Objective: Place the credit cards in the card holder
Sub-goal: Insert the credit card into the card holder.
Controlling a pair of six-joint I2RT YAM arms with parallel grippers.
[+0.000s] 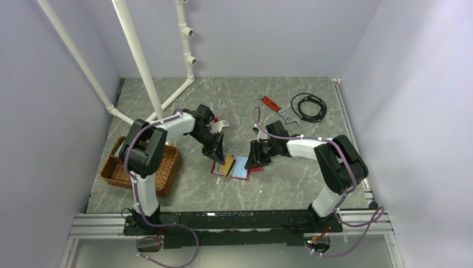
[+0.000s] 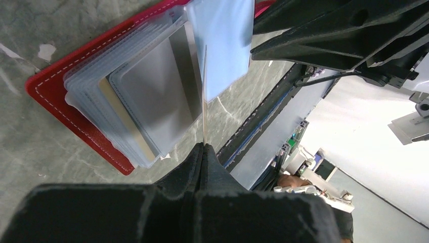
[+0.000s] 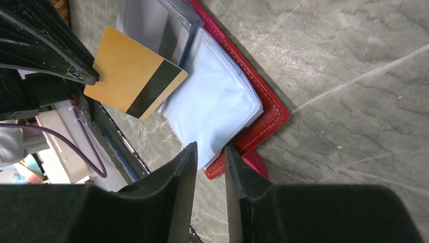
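- The red fold-open card holder (image 3: 268,116) lies open in the middle of the grey stone-look table (image 1: 301,184), between both grippers.
- The left gripper (image 2: 204,147) points down over it. Its jaws squeeze a thin gold-brown card with a black stripe (image 3: 126,76).
- The right gripper (image 3: 210,149) leans in low from the right. Its jaws are a little apart around a pale blue sleeve (image 3: 212,101) corner. I cannot tell if they pinch it.
- Bare table lies in front and to the right. The brown wicker tray (image 1: 167,173) sits well apart on the left.
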